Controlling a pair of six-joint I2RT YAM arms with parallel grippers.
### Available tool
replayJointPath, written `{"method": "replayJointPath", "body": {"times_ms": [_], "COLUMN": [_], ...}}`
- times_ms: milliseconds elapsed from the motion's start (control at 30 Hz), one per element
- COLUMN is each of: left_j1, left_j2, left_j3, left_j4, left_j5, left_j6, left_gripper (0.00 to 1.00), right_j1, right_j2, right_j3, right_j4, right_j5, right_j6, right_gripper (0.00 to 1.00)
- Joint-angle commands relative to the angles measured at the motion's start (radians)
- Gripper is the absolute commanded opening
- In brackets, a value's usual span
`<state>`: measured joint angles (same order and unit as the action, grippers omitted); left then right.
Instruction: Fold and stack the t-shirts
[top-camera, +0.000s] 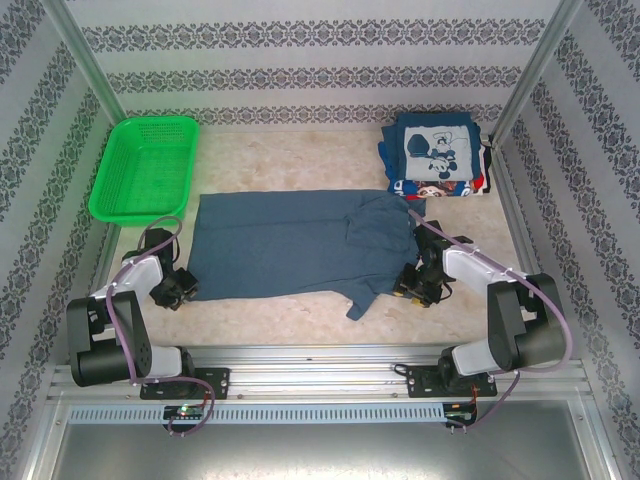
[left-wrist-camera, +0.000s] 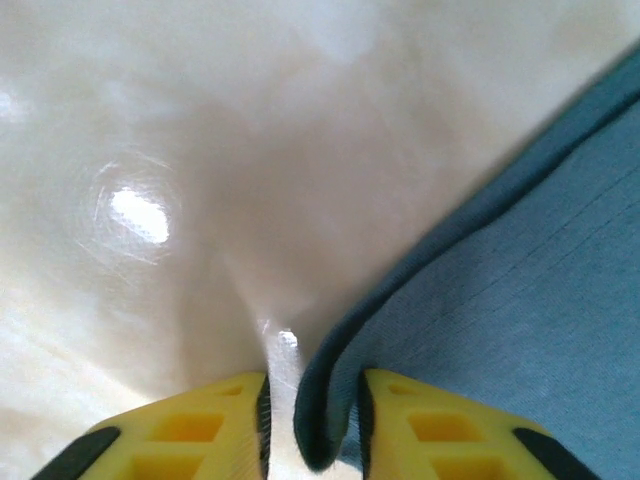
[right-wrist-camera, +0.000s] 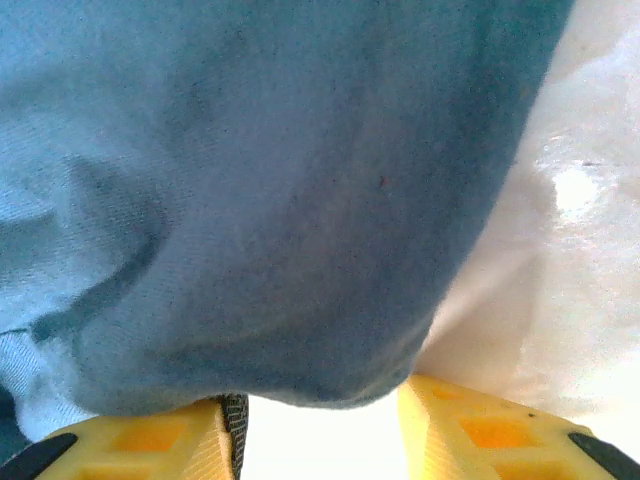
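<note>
Lab booth: aluminium frame (top-camera: 87, 55), wallpapered panels (top-camera: 300, 55)

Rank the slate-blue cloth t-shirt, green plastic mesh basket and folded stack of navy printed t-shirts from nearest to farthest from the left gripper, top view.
1. Slate-blue cloth t-shirt, left edge at the left gripper.
2. Green plastic mesh basket, back left.
3. Stack of navy printed t-shirts, back right.

Bottom edge of the left wrist shot chops off most of the left fingers (left-wrist-camera: 190, 435), and the slate-blue shirt (left-wrist-camera: 520, 300) runs out past the right edge. In the right wrist shot it spills off the top and left and hides where the right fingers (right-wrist-camera: 480, 435) end, but it's not pinched yet. Upper right of the top shot, the folded stack (top-camera: 435, 155) buries its lower tees, too small to count.
</note>
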<state>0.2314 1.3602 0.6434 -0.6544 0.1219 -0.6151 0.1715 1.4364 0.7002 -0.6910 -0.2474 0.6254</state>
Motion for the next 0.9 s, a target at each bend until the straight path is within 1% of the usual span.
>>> {"method": "replayJointPath", "body": {"times_ms": [0,100,267,433,533,667,800,867], "left_j1": [-0.006,-0.006,-0.004,-0.005,-0.004,-0.004,-0.005,-0.006], "left_j2": [0.056,0.055,0.021,0.024,0.003,-0.006,-0.014,-0.016], "left_j3": [0.013,0.005,0.003,0.031,0.031,0.034,0.038,0.042], "left_j4": [0.255,0.242,0.225,0.215,0.219,0.214,0.212,0.204], "left_j5": [0.15,0.145,0.13,0.147,0.158,0.179,0.199,0.197], "left_j6": [0.027,0.031,0.029,0.025,0.018,0.022,0.027,0.033], "left_gripper": [0.23,0.19,0.09,0.03,0.02,0.02,0.02,0.02], "right_j1": [-0.011,-0.011,-0.01,-0.003,-0.002,0.0,-0.002,-0.002], "right_j2": [0.021,0.033,0.047,0.021,-0.005,0.022,0.1,0.131], "right_j3": [0.021,0.028,0.042,0.044,0.02,0.05,0.106,0.136], "right_j4": [0.013,0.014,0.013,-0.045,-0.018,0.022,0.045,0.041], "right_j5": [0.023,0.025,0.019,0.036,0.055,0.069,0.077,0.084], "right_j6": [0.008,0.008,0.001,0.013,0.027,0.03,0.006,0.0], "right_gripper": [0.46,0.45,0.45,0.46,0.48,0.48,0.41,0.28]}}
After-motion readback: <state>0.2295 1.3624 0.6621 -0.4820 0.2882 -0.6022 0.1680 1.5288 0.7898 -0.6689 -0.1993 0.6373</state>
